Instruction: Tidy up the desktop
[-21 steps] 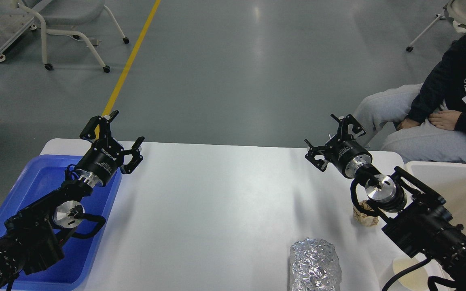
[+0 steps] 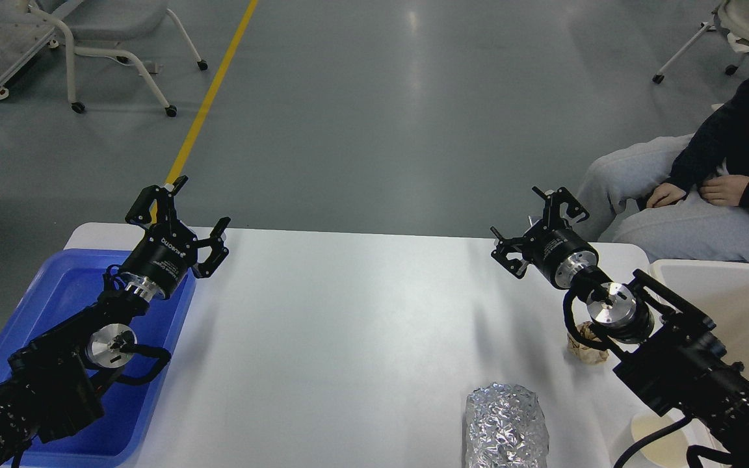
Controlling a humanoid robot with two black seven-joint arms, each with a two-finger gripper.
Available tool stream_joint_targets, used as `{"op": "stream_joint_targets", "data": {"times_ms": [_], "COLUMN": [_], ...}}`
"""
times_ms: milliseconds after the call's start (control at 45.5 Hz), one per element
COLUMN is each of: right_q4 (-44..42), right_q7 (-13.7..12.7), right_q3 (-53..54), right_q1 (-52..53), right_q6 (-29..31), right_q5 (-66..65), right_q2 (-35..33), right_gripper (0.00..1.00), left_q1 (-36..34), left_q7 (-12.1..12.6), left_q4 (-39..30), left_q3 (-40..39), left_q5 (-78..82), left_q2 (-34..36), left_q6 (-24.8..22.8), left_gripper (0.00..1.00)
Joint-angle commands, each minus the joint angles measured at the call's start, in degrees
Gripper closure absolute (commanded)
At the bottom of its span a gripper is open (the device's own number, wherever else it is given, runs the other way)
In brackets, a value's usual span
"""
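The white desktop (image 2: 348,325) fills the middle of the head view. A crumpled silver foil lump (image 2: 506,424) lies near its front edge. A crumpled tan paper wad (image 2: 588,344) lies at the right, partly hidden under my right arm. A pale round paper cup or lid (image 2: 657,439) shows at the front right, partly hidden by the arm. My left gripper (image 2: 186,211) is open and empty, raised over the far left corner. My right gripper (image 2: 534,224) is open and empty, raised over the far right of the desktop.
A blue plastic tray (image 2: 69,305) sits at the left, under my left arm. A beige bin (image 2: 738,305) stands at the right edge. A seated person (image 2: 712,195) is beyond the far right corner. Wheeled chair frames (image 2: 121,65) stand on the floor at the back.
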Motion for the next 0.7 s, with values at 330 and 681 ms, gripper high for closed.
{"op": "stream_joint_targets", "data": {"times_ms": [330, 681], "right_q4": [0.28, 7.31], "right_q7": [0.27, -0.61], "right_q3": [-1.62, -5.13], "right_q1": [0.11, 3.09], "right_q6": [0.20, -0.06], "right_q5": [-6.76, -13.62], "right_q2": [0.87, -3.87], "right_gripper": [0.00, 0.00], "left_q1": [0.04, 0.04], "left_q7": [-0.57, -0.57], "left_q4": [0.00, 0.00], "left_q3": [0.02, 0.02], "left_q5": [0.01, 0.01], "left_q2": [-0.02, -0.02], "left_q6": [0.00, 0.00], "left_gripper": [0.00, 0.00]}}
